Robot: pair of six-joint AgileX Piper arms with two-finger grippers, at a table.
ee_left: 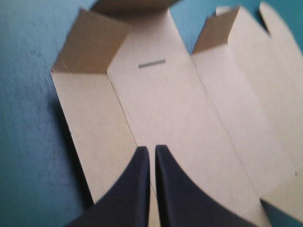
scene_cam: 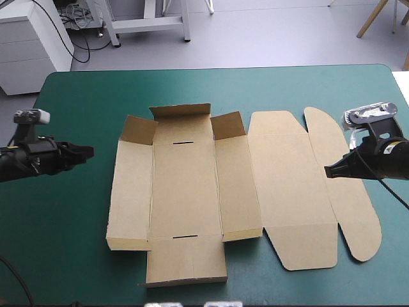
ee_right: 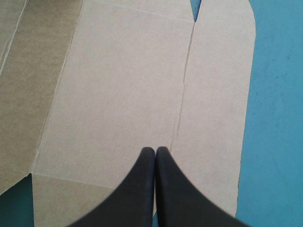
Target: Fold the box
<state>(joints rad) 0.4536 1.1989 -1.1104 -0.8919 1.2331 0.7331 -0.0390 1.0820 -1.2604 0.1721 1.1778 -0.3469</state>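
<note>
The left hand (ee_left: pixel 152 150), black fingers drawn together to a point, hangs just beside the brown box (scene_cam: pixel 185 192), which lies opened out ahead of it on the teal-green bench (scene_cam: pixel 70 224) with three short flaps (scene_cam: pixel 182 114) at one end tilted up. The right hand (ee_right: pixel 155 151), fingers likewise pressed together, hovers at the sheet's opposite side, its tip over the crease between the wide lid panel (scene_cam: pixel 291 185) and the rounded outer flap (scene_cam: pixel 350 198)
</note>
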